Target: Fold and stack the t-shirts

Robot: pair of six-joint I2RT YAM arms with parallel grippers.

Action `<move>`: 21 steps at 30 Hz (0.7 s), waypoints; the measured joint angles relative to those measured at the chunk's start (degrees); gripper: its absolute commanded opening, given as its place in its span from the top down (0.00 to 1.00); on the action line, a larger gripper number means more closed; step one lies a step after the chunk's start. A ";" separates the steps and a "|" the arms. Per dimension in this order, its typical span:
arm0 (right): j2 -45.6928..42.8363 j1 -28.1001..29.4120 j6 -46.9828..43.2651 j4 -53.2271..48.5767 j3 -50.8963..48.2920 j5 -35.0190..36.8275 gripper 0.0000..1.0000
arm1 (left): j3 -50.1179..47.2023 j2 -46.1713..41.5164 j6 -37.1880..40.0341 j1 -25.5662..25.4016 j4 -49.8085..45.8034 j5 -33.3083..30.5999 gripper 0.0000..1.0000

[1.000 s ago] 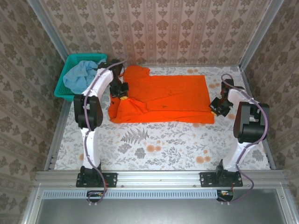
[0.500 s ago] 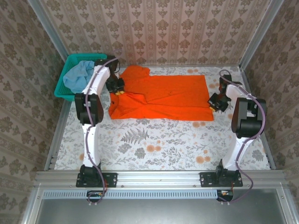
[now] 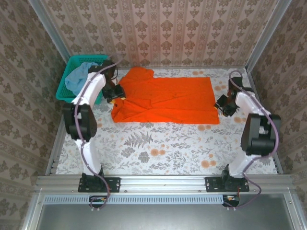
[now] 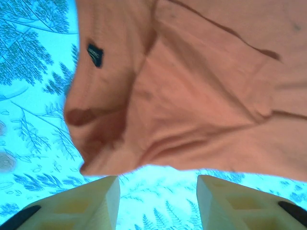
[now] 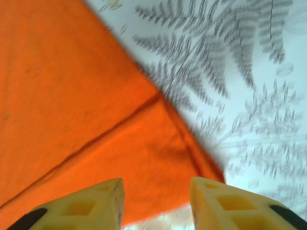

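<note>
- Left claw (image 3: 116, 94): fingers apart, nothing between them. It sits at the left edge of the orange t-shirt (image 3: 168, 100), well above the desk (image 3: 163, 148).
- Left wrist view: both pale yellow fingers (image 4: 91, 203) are at the bottom of the frame. Bare fern-print desk shows in the gap, with the shirt edge just beyond the tips. The tips don't touch the desk.
- A small dark tag (image 4: 95, 54) sits on the shirt fabric near that edge.
- Right claw (image 3: 221, 103): fingers also spread, gripping nothing. It's moving at the shirt's right edge, close to the near-right corner.
- Right wrist view: the shirt's corner lies under and ahead of the gap, with a seam running diagonally across the cloth. Bare desk is off to the right. I can't tell if the tips touch the cloth.
- Orange t-shirt: spread flat across the far half of the desk, between my two claws. The right part is smooth. The left part is creased, with a flap lapped over near the left claw. One sleeve points toward the back wall at the far left.
- Blue t-shirt (image 3: 76, 77): crumpled inside the teal basket (image 3: 64, 92) at the far left corner, just beside my left arm and apart from the orange one.
</note>
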 measured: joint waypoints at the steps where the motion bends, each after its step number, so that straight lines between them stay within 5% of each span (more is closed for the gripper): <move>1: -1.51 0.94 0.46 1.22 -1.53 -0.96 0.68 | -2.19 -1.77 -0.26 -0.76 1.16 1.03 0.60; 10: 1.33 5.62 2.25 7.61 -11.15 -3.78 0.69 | -17.46 2.23 -0.81 -5.75 10.36 4.00 0.64; 21: 7.23 2.47 1.66 6.10 -9.44 -3.52 0.59 | -21.07 4.90 1.77 4.72 13.16 -3.61 0.58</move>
